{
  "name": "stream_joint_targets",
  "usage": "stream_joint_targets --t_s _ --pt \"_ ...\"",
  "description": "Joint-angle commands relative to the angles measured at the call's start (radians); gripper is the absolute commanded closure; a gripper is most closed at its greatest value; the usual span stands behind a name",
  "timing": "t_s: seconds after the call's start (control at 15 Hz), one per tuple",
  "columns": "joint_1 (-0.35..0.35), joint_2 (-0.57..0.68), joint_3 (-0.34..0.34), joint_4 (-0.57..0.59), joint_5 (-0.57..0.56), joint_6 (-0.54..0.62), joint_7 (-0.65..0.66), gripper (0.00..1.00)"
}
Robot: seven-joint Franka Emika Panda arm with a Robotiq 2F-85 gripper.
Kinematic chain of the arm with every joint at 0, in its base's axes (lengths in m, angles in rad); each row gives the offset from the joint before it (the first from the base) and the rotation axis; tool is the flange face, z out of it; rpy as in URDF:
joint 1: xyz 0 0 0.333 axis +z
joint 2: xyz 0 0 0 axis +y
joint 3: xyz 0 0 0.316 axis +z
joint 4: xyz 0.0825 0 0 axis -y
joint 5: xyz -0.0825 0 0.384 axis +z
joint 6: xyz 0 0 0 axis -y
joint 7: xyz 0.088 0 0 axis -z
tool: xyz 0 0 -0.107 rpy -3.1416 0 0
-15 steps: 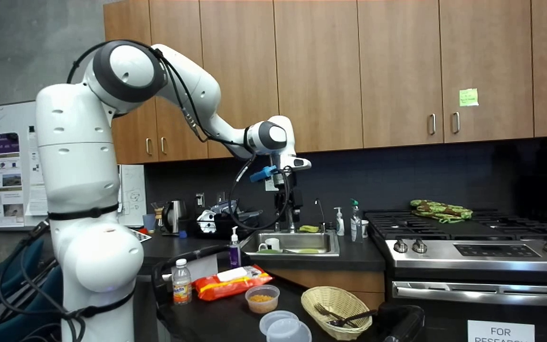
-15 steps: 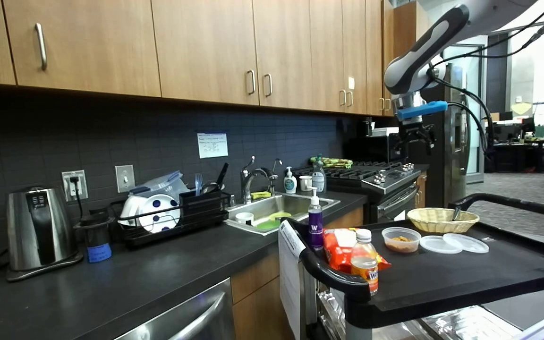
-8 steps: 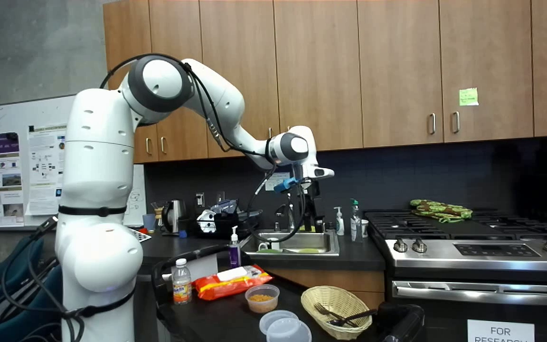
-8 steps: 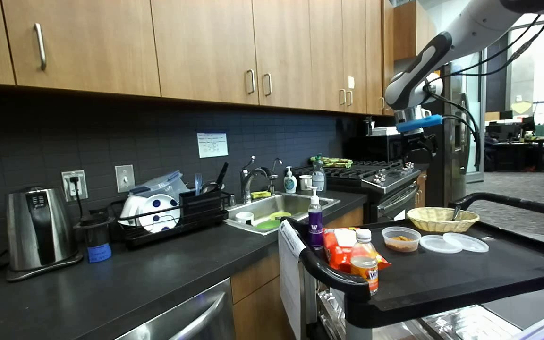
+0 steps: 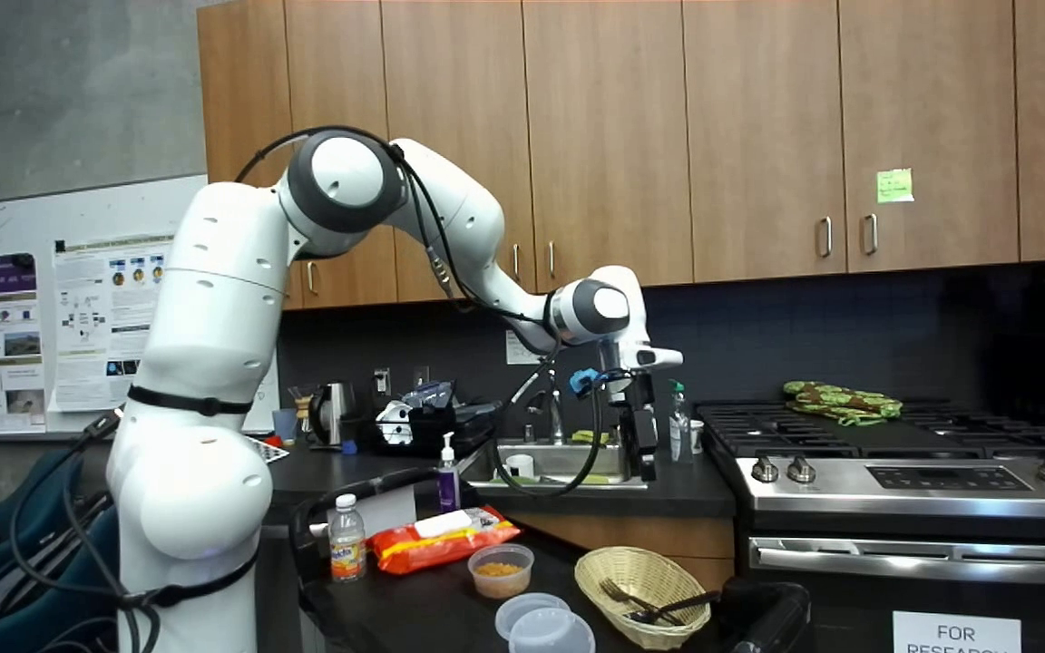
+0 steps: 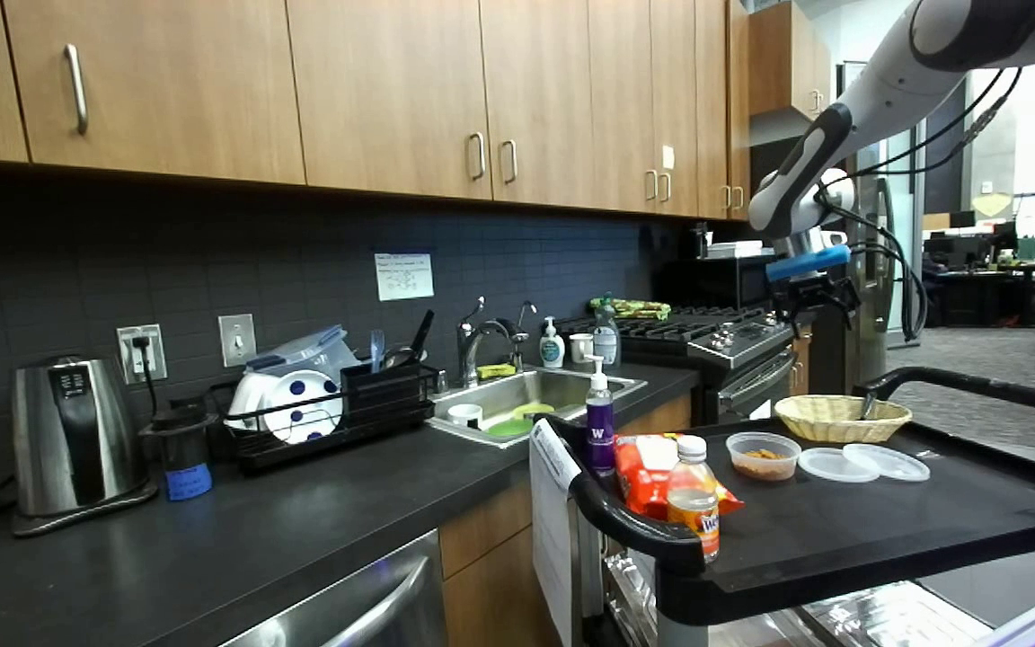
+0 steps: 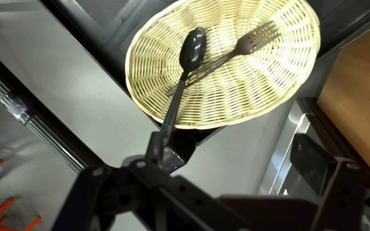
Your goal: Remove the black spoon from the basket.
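As the black spoon (image 7: 181, 84) seems to be made of thin plastic, it can be judged light, fairly stiff and slightly slippery, best pinched on the handle where the rim of the basket (image 7: 252, 85) is crossed. Its glossy oval head is cradled inside, its slim ridged handle laid over a brown fork (image 7: 244, 45). The gripper (image 7: 233, 153) is spread wide, with nothing held.

You have open air between the spread gripper (image 7: 230, 150) and the basket (image 7: 262, 91) in both exterior views. Inside, the fork (image 7: 244, 46) crosses under the spoon (image 7: 179, 89). Where the spoon's handle juts past the rim, a black rail (image 5: 778, 609) crowds you. Lids (image 6: 839, 464) lie near the basket on your tabletop (image 6: 841, 530).
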State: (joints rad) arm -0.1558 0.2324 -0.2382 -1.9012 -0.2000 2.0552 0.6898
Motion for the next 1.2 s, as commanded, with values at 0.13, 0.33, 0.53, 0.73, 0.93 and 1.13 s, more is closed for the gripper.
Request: stream_joint_targets --t_s 0.13,0.33,0.53,0.73,0.93,1.13 --pt "-0.017 0.077 -0.04 0.007 0.01 0.025 0.069 0.0" --pt "-0.027 0.124 -0.05 0.004 0.038 0.05 0.091 0.0" --pt "-0.038 0.172 -0.054 0.013 0.08 0.084 0.108 0.0" --pt "-0.046 0.208 -0.061 0.023 0.12 0.116 0.108 0.0" --pt "-0.049 0.249 -0.083 0.047 0.117 0.136 0.129 0.0" --pt "-0.056 0.28 -0.107 0.071 0.11 0.143 0.141 0.0"
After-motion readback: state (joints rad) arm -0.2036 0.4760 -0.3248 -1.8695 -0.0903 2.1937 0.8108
